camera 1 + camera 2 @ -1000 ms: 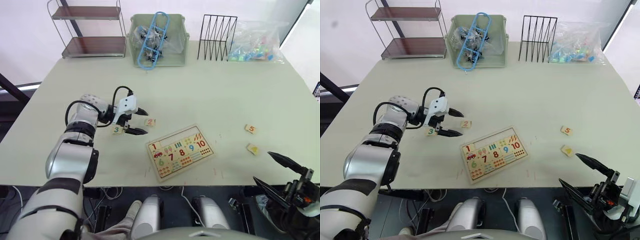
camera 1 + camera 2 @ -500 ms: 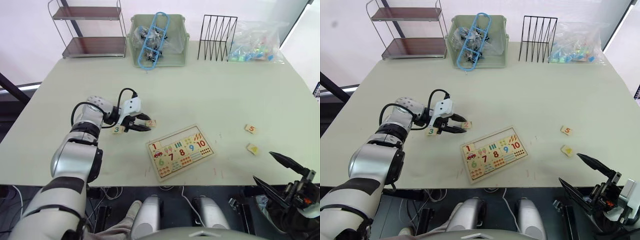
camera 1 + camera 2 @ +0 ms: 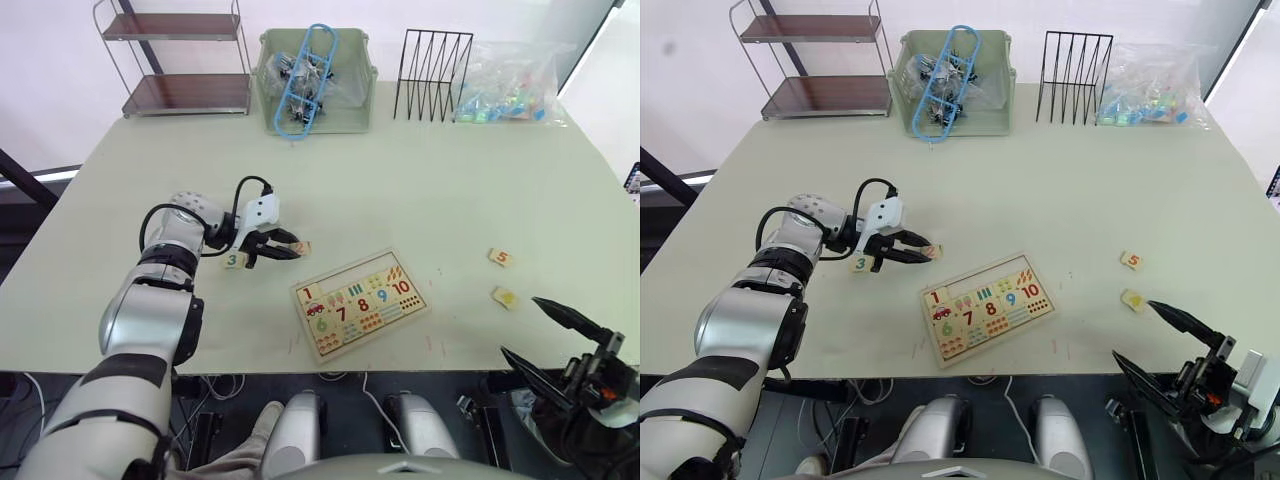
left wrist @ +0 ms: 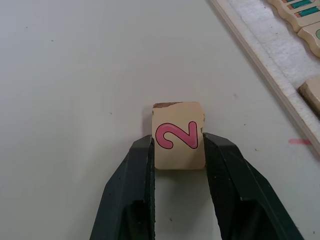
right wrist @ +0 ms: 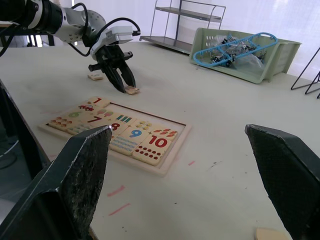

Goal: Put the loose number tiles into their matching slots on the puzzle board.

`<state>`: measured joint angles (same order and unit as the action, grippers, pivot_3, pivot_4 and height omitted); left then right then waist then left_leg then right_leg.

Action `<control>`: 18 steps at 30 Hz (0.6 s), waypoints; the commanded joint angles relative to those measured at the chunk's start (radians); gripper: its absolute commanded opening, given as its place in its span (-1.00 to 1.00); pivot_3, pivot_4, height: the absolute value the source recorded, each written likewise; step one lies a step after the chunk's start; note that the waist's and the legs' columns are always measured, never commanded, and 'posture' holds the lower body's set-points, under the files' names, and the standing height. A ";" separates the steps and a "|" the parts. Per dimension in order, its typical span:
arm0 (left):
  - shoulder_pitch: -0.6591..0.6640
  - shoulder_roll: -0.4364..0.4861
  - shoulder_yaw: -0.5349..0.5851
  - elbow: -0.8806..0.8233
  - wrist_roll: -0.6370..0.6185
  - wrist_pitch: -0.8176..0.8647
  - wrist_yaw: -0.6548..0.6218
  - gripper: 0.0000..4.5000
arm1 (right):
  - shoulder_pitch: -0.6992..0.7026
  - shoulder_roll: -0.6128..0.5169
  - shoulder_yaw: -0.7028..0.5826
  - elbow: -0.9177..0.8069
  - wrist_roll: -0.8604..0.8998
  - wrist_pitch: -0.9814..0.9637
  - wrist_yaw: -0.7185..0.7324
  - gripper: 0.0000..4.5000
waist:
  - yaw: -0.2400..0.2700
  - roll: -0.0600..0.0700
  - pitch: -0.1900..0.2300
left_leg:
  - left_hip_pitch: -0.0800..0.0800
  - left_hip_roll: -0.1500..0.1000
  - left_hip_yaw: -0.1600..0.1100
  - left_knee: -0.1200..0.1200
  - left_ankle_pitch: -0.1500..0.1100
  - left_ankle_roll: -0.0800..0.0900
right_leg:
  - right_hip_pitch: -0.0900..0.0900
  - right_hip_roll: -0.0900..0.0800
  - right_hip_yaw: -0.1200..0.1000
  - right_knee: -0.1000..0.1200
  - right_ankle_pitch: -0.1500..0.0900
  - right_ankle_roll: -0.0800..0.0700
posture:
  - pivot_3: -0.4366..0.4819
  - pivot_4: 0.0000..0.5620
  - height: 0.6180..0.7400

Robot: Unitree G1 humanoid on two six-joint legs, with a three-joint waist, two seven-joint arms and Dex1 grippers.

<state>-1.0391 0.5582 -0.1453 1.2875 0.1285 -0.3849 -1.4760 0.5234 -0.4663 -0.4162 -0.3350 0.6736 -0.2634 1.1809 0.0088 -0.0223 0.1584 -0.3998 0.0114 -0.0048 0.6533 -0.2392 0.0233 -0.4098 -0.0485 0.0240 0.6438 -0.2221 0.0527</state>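
The puzzle board (image 3: pixel 303 322) lies flat near the table's front, with a tile 1 (image 3: pixel 309 293) seated at the left end of its top row. The other matching slots (image 3: pixel 352 275) in that row are empty. My left gripper (image 3: pixel 296 250) is down on the table left of the board and is shut on the number 2 tile (image 4: pixel 178 141), one finger pressed against each side. Just left of it lies tile 3 (image 3: pixel 235 260). Tile 5 (image 3: pixel 502 257) and another loose tile (image 3: pixel 505 296) lie right of the board. My right gripper (image 3: pixel 520 325) hangs open off the front right edge.
Along the far edge stand a small two-level shelf (image 3: pixel 178 60), a green bin (image 3: pixel 355 100) holding a blue frame, a black wire rack (image 3: pixel 432 75) and a clear bag of coloured pieces (image 3: pixel 510 85).
My left gripper was already open at tile 2 and has closed its fingers on it. The right gripper has stayed open and hardly moved.
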 commanded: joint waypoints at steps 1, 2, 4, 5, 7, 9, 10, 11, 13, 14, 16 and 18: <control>-0.025 0.012 0.034 -0.007 -0.022 0.049 -0.002 -0.58 | -0.017 -0.042 -0.017 0.015 0.033 0.005 0.045 1.00 | 0.000 0.000 0.000 | 0.000 0.000 0.000 0.000 0.000 0.000 | 0.000 0.000 0.000 0.000 0.000 0.000 | -0.05 -0.47 1.00; -0.028 0.015 0.039 -0.015 -0.025 0.057 -0.006 -0.58 | -0.025 -0.050 -0.019 0.023 0.037 0.007 0.051 1.00 | 0.000 0.000 0.000 | 0.000 0.000 0.000 0.000 0.000 0.000 | 0.000 0.000 0.000 0.000 0.000 0.000 | -0.05 -0.47 1.00; -0.034 0.022 0.045 -0.028 -0.027 0.065 -0.004 -0.58 | -0.042 -0.062 -0.018 0.033 0.045 0.013 0.056 1.00 | 0.001 0.000 0.000 | 0.000 0.000 0.000 0.000 0.000 0.000 | 0.000 0.000 0.000 0.000 0.000 0.000 | -0.05 -0.47 1.00; -0.036 0.026 0.048 -0.036 -0.032 0.067 -0.007 -0.58 | -0.050 -0.065 -0.017 0.035 0.047 0.017 0.058 1.00 | 0.002 0.000 0.000 | 0.000 0.000 0.000 0.000 0.000 0.000 | 0.000 0.000 0.000 0.000 0.000 0.000 | -0.05 -0.47 1.00; -0.039 0.035 0.052 -0.050 -0.038 0.079 -0.010 -0.58 | -0.060 -0.069 -0.013 0.036 0.047 0.022 0.063 1.00 | 0.002 0.000 0.000 | 0.000 0.000 0.000 0.000 0.000 0.000 | 0.000 0.000 0.000 0.000 0.000 0.000 | -0.05 -0.47 1.00; -0.036 0.053 0.056 -0.081 -0.043 0.093 -0.011 -0.58 | -0.075 -0.074 -0.008 0.045 0.045 0.027 0.066 1.00 | 0.001 0.000 0.000 | 0.000 0.000 -0.001 0.000 0.000 0.000 | 0.000 0.000 0.000 0.000 0.000 0.000 | -0.05 -0.47 1.00; -0.031 0.063 0.059 -0.104 -0.050 0.102 -0.018 -0.58 | -0.084 -0.076 -0.008 0.055 0.045 0.028 0.071 1.00 | 0.001 0.000 0.000 | 0.000 0.000 -0.001 0.000 0.000 0.000 | 0.000 0.000 0.000 0.000 0.000 0.000 | -0.05 -0.47 1.00; -0.022 0.075 0.063 -0.132 -0.058 0.114 -0.023 -0.58 | -0.094 -0.078 -0.006 0.064 0.044 0.030 0.073 1.00 | 0.000 0.000 0.000 | 0.000 0.000 -0.001 0.000 0.000 0.000 | 0.000 0.000 0.000 0.000 0.000 0.000 | -0.05 -0.47 1.00; 0.007 0.100 0.070 -0.208 -0.079 0.150 -0.032 -0.58 | -0.109 -0.082 -0.003 0.086 0.045 0.030 0.085 1.00 | -0.001 0.000 0.000 | 0.000 0.000 -0.001 0.000 0.000 0.000 | 0.000 0.000 0.000 0.000 0.000 0.000 | -0.05 -0.47 1.00; 0.025 0.114 0.074 -0.246 -0.090 0.168 -0.037 -0.58 | -0.114 -0.080 0.002 0.093 0.041 0.029 0.088 1.00 | -0.002 0.000 0.000 | 0.000 0.000 -0.001 0.000 0.000 0.000 | 0.000 0.000 0.000 0.000 0.000 0.000 | -0.05 -0.47 1.00; 0.080 0.140 0.083 -0.364 -0.112 0.229 -0.033 -0.58 | -0.125 -0.082 0.004 0.124 0.039 0.023 0.109 1.00 | -0.005 0.000 0.000 | 0.000 0.000 -0.001 0.000 0.000 0.000 | 0.000 0.000 0.000 0.000 0.000 0.000 | -0.05 -0.47 1.00; 0.143 0.165 0.097 -0.495 -0.137 0.300 -0.016 -0.58 | -0.132 -0.083 0.006 0.146 0.036 0.022 0.125 1.00 | -0.006 0.000 0.000 | 0.000 0.000 -0.001 0.000 0.000 0.000 | 0.000 0.000 0.000 0.001 0.000 0.000 | -0.05 -0.47 1.00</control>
<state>-0.9342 0.6996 -0.0771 0.9247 0.0324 -0.1568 -1.5006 0.3938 -0.5391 -0.4017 -0.1965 0.7018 -0.2342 1.2852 0.0026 -0.0223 0.1585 -0.3997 0.0116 -0.0055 0.6534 -0.2392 0.0233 -0.4099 -0.0486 0.0240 0.6448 -0.2221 0.0523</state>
